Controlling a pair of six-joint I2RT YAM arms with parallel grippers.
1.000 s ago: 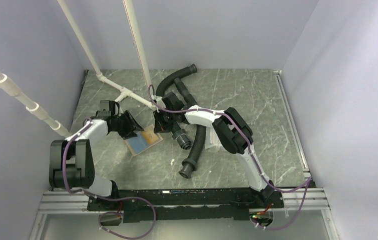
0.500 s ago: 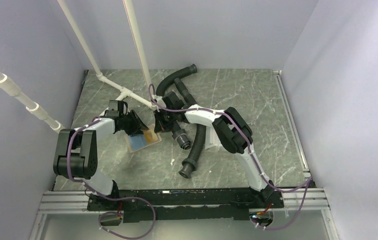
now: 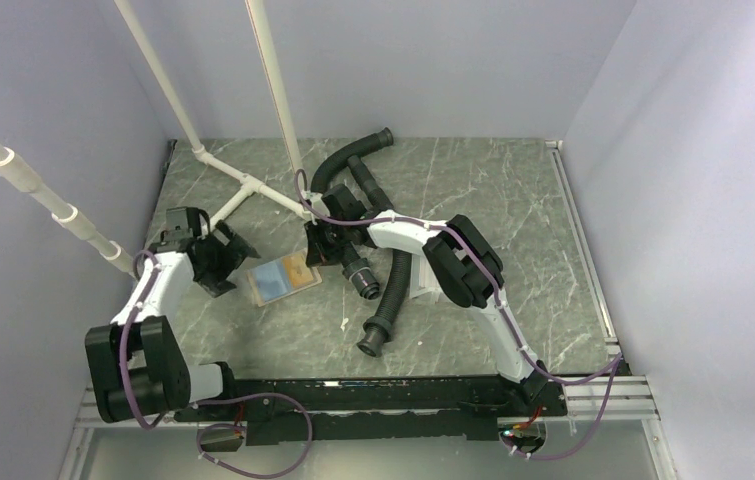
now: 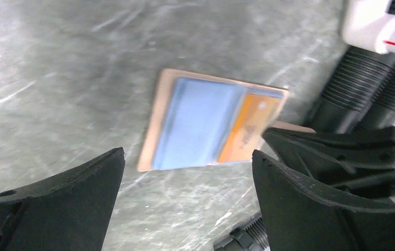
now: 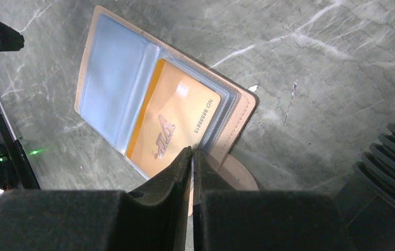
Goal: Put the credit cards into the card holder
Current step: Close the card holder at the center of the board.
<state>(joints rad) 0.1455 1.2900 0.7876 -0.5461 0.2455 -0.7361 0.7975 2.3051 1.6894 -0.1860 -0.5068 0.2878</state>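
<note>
Release done: my left claw [image 3: 231, 262] has backed off, jaws wide apart. Card holder [image 5: 132, 89] lies open flat on the table [image 3: 513, 200] between my claws, orange card [image 5: 177, 125] in its sleeve. Right claw [image 5: 191, 157] nearly together at its edge. One card seated, I reckon.

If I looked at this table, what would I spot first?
The tan card holder lies open on the grey marbled table, blue inside, with an orange card tucked in. The left gripper hangs wide open just left of it, and the right gripper, jaws almost together, sits at its other edge. Fat black ribbed hoses sprawl right beside them.
</note>
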